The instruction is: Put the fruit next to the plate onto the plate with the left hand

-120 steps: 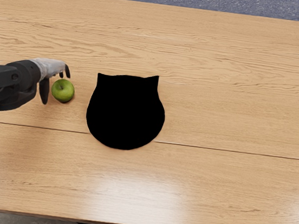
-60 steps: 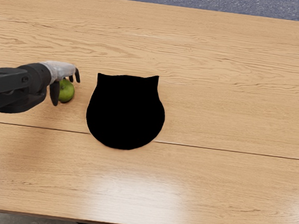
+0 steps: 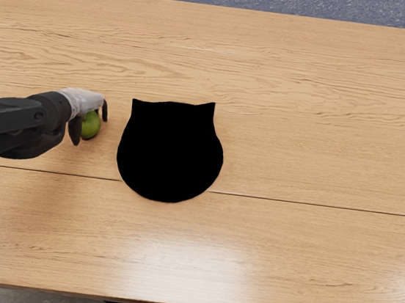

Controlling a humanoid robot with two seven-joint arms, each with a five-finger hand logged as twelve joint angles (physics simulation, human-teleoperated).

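Note:
A small green apple (image 3: 92,126) lies on the wooden table just left of a black plate (image 3: 171,151) shaped like a cat's head. My left hand (image 3: 89,124) comes in from the left edge and covers the apple's left and top. Its thumb (image 3: 75,131) is pressed on the apple's left side. The other fingers (image 3: 104,110) curl over the far right side. The hand is shut on the apple, which still rests on the table. A narrow strip of bare wood separates the apple from the plate's rim. The right arm is out of view.
The dark left forearm (image 3: 9,128) lies low over the table's left part. A seam in the tabletop (image 3: 292,201) runs left to right under the lower part of the plate. The table's far edge runs along the top of the picture.
My left hand moved right over the apple, and its thumb and fingers closed around it. More of the apple is hidden now. The plate has not moved.

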